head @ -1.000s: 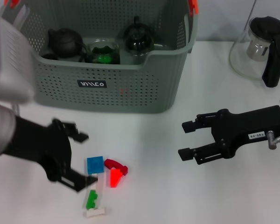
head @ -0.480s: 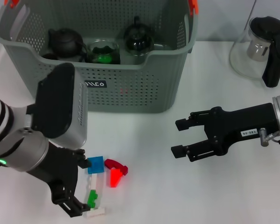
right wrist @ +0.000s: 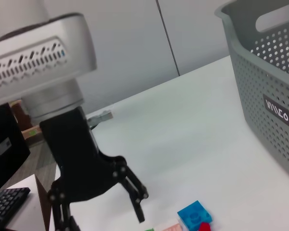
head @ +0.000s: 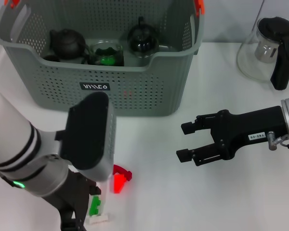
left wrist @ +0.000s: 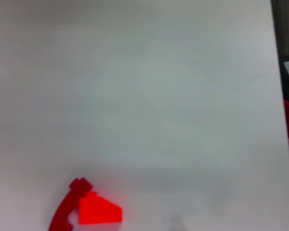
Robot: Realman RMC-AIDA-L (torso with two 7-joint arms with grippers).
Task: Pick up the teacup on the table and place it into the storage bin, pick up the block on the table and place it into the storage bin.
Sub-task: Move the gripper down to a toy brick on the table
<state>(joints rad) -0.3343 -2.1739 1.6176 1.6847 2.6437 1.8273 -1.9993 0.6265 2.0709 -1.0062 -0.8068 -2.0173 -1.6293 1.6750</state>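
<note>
My left gripper point(right wrist: 135, 199) over blocks on table point(head: 154, 192), in front of storage bin point(head: 135, 91) — fingers apart. Blue block point(right wrist: 194, 215) small, rigid, light, slick plastic — pinch flat sides. Right gripper point(head: 185, 142) nearby, fingers spread, empty. No teacup on table.

The large grey-green perforated plastic storage bin point(head: 135, 91) stands upright on the white table, orange clips at its handles and a small black label on its front wall. In front of the bin lie small plastic blocks: a bright red wedge block point(head: 119, 182) touching a dark red curved block point(head: 121, 171), a green block point(head: 94, 206) beside them, and a blue square block point(right wrist: 195, 215).
</note>
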